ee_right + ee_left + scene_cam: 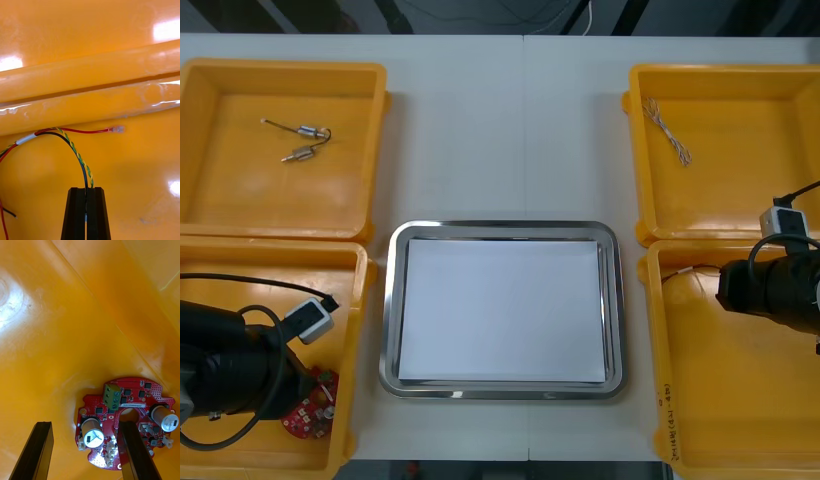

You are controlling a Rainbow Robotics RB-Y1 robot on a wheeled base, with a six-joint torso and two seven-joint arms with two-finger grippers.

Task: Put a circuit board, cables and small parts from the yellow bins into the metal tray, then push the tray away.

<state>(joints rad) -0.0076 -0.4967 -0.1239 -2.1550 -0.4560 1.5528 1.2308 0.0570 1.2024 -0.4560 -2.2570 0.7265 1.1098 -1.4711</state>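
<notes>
round red board (112, 419), green connector block (112, 393) plus two silver cans (93, 433) on top, lying flat in near left bin (240, 262). over it left gripper (85, 423), spread wide, one finger (131, 450) at board's centre hole. opposite side, right gripper (86, 189) clenched on cable (77, 152) in near right bin (740, 420). tray (388, 310) between bins, white inside.

Above the tray (388, 300) the way is free, and beyond it a strip of table (500, 130) lies open between the far bins (372, 150). Left of the tray, the wall of the near bin (358, 330) and the left arm (230, 365) over it close the passage. Right of the tray, the right arm (780, 285) hangs over the other near bin (658, 350), where a cable (75, 150) loops under the wall.
</notes>
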